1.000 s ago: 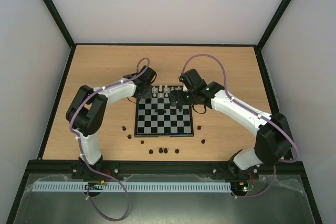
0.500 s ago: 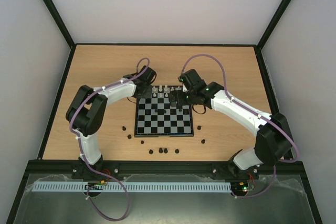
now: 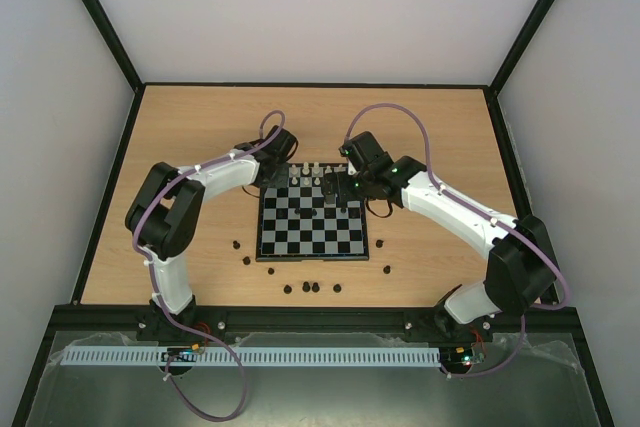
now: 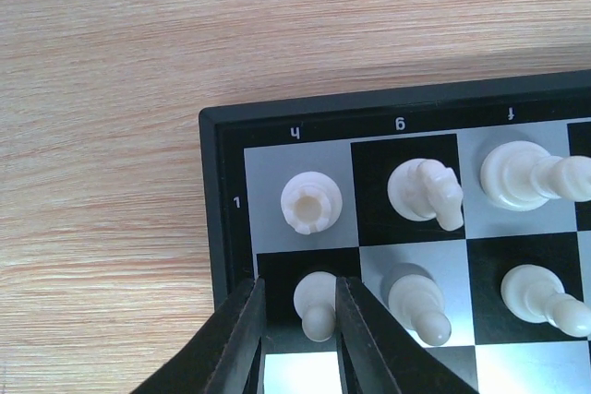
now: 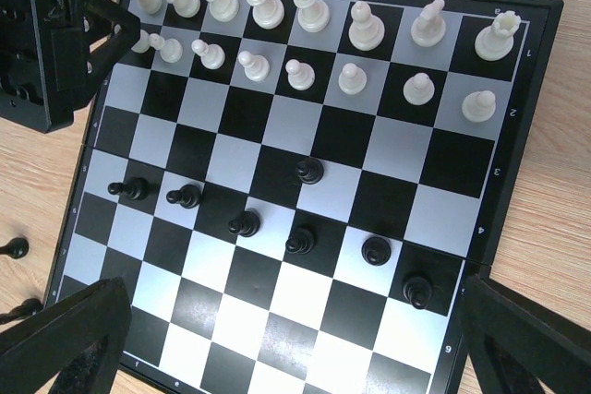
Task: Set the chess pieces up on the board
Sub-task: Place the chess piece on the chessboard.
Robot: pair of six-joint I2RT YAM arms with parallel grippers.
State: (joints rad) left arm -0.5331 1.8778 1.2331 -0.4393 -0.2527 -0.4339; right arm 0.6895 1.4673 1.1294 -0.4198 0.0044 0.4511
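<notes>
The board (image 3: 312, 255) lies in the middle of the table, with white chess pieces (image 5: 268, 14) filling its two far rows. Several black pawns (image 5: 244, 223) stand scattered on its middle squares. My left gripper (image 4: 299, 285) is at the board's far left corner, jaws narrowly open around a standing white pawn (image 4: 317, 304). The pawn rests against the right finger (image 4: 365, 339) and a gap shows on its left side. My right gripper (image 5: 294, 306) hovers wide open above the board's near half (image 3: 340, 190), holding nothing.
Several loose black pieces (image 3: 306, 287) lie on the wooden tabletop along the board's near edge. More sit to its left (image 3: 247, 260) and right (image 3: 387, 269). The left gripper's body (image 5: 42, 43) shows at the board's corner.
</notes>
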